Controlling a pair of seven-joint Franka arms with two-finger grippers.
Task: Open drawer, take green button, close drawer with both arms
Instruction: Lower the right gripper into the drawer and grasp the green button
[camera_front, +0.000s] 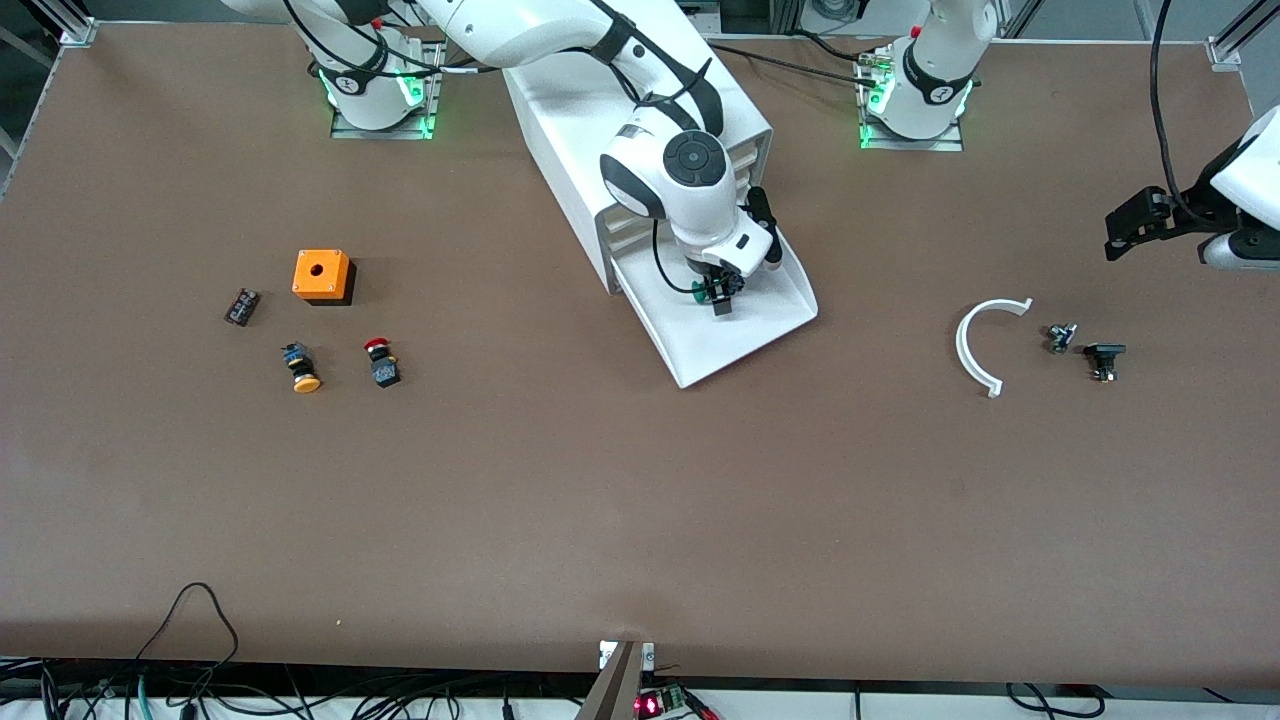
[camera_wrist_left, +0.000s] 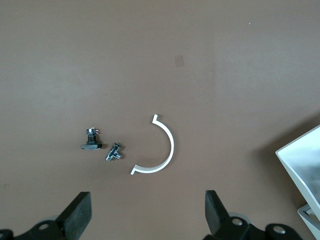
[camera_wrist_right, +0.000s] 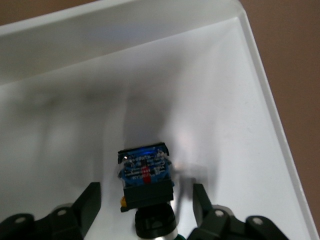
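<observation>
In the front view you see the drawer (camera_front: 745, 330) pulled well out of the white cabinet (camera_front: 600, 130), toward the camera. The right gripper (camera_front: 717, 293) is down inside it, and the green-capped button (camera_front: 708, 292) sits right at its fingertips. The left gripper (camera_front: 1135, 222) waits in the air at the left arm's end of the table, above a white curved strip (camera_front: 975, 345) and two small dark parts (camera_front: 1085, 348). Toward the right arm's end lie an orange box (camera_front: 321, 274), a yellow-capped button (camera_front: 300, 368) and a red-capped button (camera_front: 380, 361).

In the left wrist view your left gripper (camera_wrist_left: 147, 215) is spread wide, holding nothing.

In the right wrist view the button (camera_wrist_right: 146, 180) lies on the drawer floor (camera_wrist_right: 200, 100) between the parted fingers (camera_wrist_right: 87, 205) of the right gripper (camera_wrist_right: 146, 210), which stand clear of it on both sides
</observation>
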